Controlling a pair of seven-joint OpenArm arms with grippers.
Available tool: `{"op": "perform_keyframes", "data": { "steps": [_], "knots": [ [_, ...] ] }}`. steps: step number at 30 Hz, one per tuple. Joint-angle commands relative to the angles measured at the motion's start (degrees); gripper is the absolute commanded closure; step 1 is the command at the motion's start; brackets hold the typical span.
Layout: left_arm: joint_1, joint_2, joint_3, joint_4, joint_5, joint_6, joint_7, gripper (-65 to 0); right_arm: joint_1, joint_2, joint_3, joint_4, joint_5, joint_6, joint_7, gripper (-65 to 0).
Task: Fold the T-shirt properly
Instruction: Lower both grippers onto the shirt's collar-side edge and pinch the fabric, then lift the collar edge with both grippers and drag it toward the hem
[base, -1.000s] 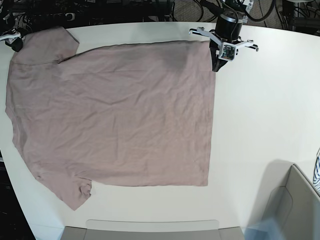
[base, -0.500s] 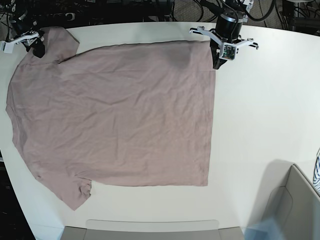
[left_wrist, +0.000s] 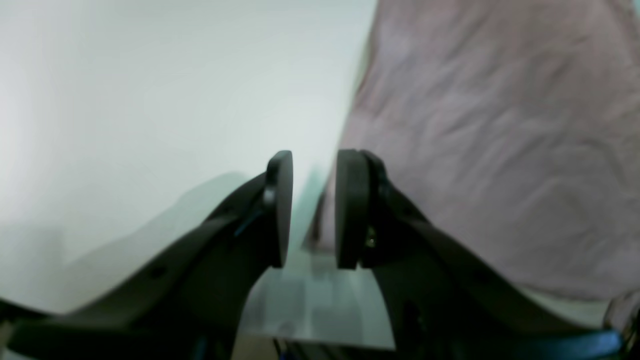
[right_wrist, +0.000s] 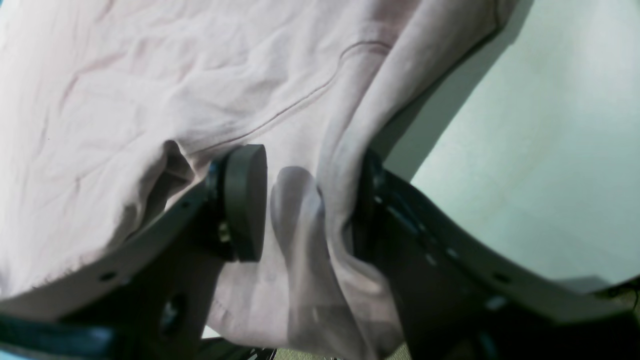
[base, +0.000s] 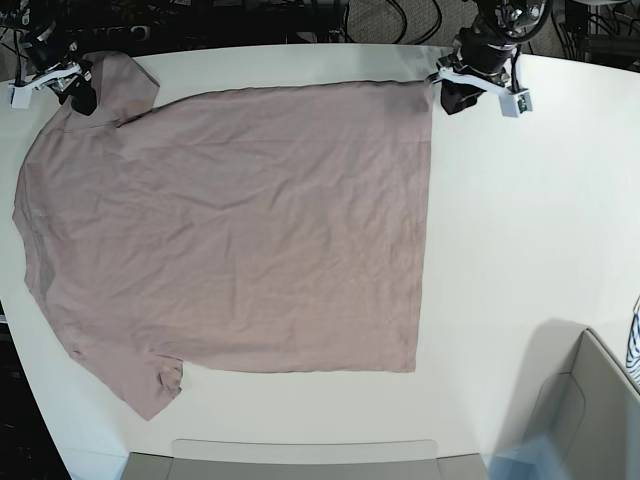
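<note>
The T-shirt (base: 230, 230) lies spread flat across the left and middle of the white surface (base: 530, 220), hem toward the right, sleeves toward the left edge, one sleeve at the far left corner and one near the front edge. The fabric is wrinkled but single-layered; no fold is visible anywhere.

Left gripper (left_wrist: 312, 207): positioned at the far hem corner of the T-shirt, by the back edge of the surface. The jaws stand parted with a clear gap, and the wrist view shows the cloth's corner and edge reaching into the gap between them, with bare surface beside it. Judged released, holding nothing.

Right gripper (right_wrist: 305, 205): at the far left corner, over the upper sleeve. The jaws are spread wide, and a ridge of sleeve fabric rises between the pads. The pads are not pressed onto it, so the cloth is straddled, not gripped.

Assessment: the spreading step appears complete and the first fold is not yet begun. The next move calls for both jaws to clamp the far edge, at hem corner and sleeve, then carry it together toward the front edge, keeping the cloth taut to avoid bunching.

A grey bin (base: 585, 420) stands at the front right corner.
</note>
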Motion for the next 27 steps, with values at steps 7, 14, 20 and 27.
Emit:
{"op": "perform_keyframes", "data": {
  "steps": [7, 14, 20, 27],
  "knots": [
    [-0.83, -0.21, -0.01, -4.06, -0.64, -2.51, -0.13, -16.3, -0.86, 1.28, -0.05, -0.05, -2.54, -1.55, -3.01, -26.1],
    [-0.83, -0.12, 0.95, -9.25, -0.64, -9.46, -0.04, -16.3, -0.42, 1.28, -0.05, 0.21, -2.63, -1.55, -3.1, -26.1],
    [-2.59, -0.12, 4.29, -9.42, -0.47, -9.46, -0.04, -15.9, 0.29, 1.28, -0.14, 0.39, -2.63, -1.55, -3.28, -23.9],
    [-3.82, -0.12, 2.27, -9.42, -0.55, -9.28, 0.05, 0.0, 0.99, 2.42, -0.14, 2.68, -2.8, -1.55, -3.1, 0.0]
  ]
}}
